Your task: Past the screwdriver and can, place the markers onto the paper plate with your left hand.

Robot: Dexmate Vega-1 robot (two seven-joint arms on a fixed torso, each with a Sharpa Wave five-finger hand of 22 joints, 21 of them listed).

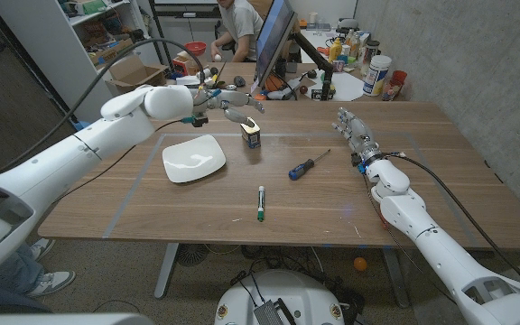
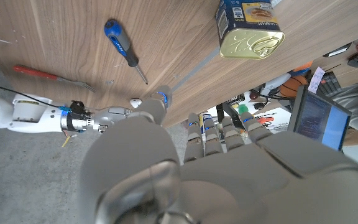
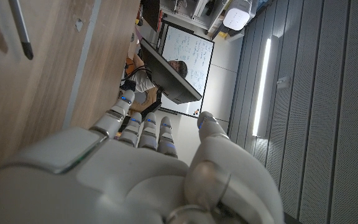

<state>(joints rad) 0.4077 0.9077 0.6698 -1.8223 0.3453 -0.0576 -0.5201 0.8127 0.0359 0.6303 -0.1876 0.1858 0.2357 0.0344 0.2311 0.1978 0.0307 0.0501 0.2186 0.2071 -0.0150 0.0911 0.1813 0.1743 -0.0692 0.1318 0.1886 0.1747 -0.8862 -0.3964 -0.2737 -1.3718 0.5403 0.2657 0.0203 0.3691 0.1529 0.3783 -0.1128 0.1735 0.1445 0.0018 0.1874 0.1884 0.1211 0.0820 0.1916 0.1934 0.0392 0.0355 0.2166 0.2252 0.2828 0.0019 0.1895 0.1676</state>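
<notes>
A white marker (image 1: 260,203) with a green cap lies on the table near the front middle. The white paper plate (image 1: 194,159) sits bare to its left, further back. A blue-handled screwdriver (image 1: 307,166) (image 2: 124,46) lies right of the marker, and a small can (image 1: 252,135) (image 2: 250,31) stands behind it. My left hand (image 1: 231,100) (image 2: 185,155) hovers just behind and left of the can, fingers extended, with nothing seen between thumb and fingers. At the table's right side my right hand (image 1: 357,137) (image 3: 148,168) waits with fingers straight and apart, holding nothing.
A monitor (image 1: 273,41), bottles and clutter line the back edge of the table, and a person sits behind them. Shelves with boxes stand at the back left. A black cable (image 2: 48,76) runs by my right wrist.
</notes>
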